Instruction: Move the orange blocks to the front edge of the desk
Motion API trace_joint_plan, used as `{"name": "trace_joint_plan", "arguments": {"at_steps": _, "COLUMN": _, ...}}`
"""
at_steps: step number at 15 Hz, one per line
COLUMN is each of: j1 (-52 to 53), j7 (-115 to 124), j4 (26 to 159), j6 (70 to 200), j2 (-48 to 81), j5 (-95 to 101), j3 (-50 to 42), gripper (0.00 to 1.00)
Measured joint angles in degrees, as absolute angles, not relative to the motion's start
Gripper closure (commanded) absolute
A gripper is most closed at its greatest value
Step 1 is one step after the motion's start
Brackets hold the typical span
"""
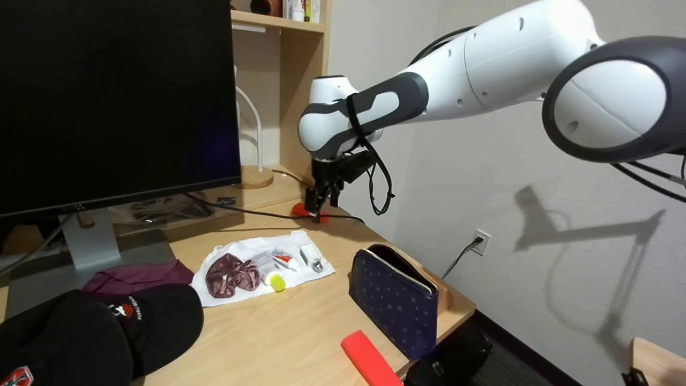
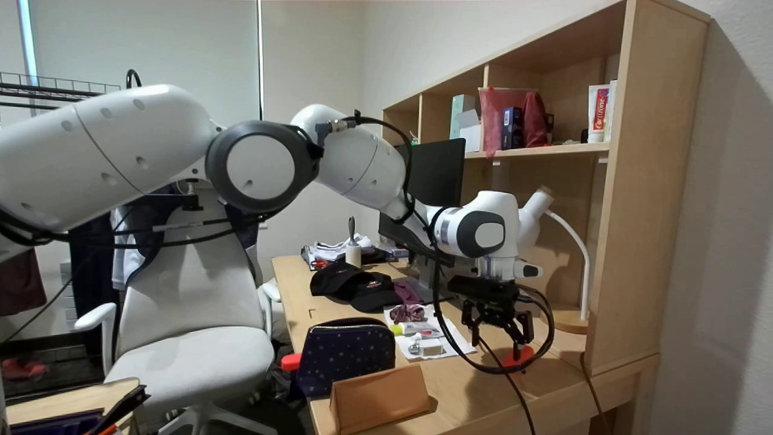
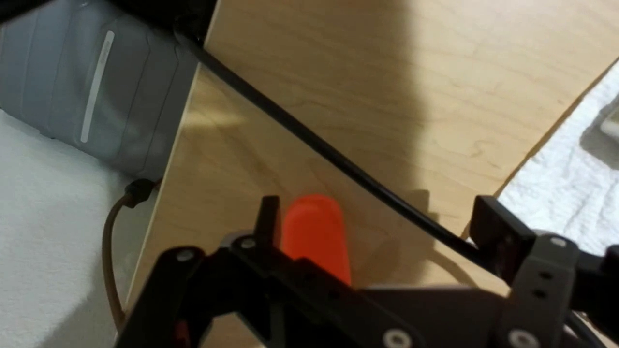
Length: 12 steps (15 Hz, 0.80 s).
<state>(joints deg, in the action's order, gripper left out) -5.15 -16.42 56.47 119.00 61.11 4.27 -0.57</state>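
Bright desk, soft shadow on wall, end effector slightly blurred

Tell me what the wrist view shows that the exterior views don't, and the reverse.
Only the wrist view shows a grey ribbed object, past the edge of the desk. Only the exterior views show the monitor, black caps and a second orange block. All share that desk, the open gripper, the orange block near it, the black cable and the white sheet.
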Motion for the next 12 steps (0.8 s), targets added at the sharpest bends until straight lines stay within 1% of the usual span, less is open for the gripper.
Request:
{"name": "trace_joint_plan", "arguments": {"at_steps": 1, "j1": -5.33, "j7": -16.43, "j4": 54.79, "j6": 117.84, "j2": 62.21, "j5": 3.95, "j3": -0.39, "gripper": 0.32}}
{"name": "trace_joint_plan", "arguments": {"at_steps": 4, "j1": -5.88, "j7": -16.43, "j4": 50.66, "j6": 114.96, "j2": 64.61, "j5": 2.86, "j3": 0.21, "gripper": 0.54}}
{"name": "trace_joint_plan", "arguments": {"at_steps": 9, "j1": -6.65, "j7": -16.43, "j4": 45.96, "j6": 111.69, "j2": 66.81, "j5": 1.72, "j3": 0.70, "gripper": 0.85}}
{"name": "trace_joint_plan", "arguments": {"at_steps": 10, "j1": -6.77, "j7": -16.43, "j4": 45.29, "j6": 111.23, "j2": 67.12, "j5": 1.69, "j3": 0.70, "gripper": 0.89}}
{"name": "trace_joint_plan", "arguments": {"at_steps": 12, "j1": -7.01, "j7": -16.43, "j4": 44.17, "j6": 110.50, "j2": 67.63, "j5": 1.61, "j3": 0.70, "gripper": 0.92}}
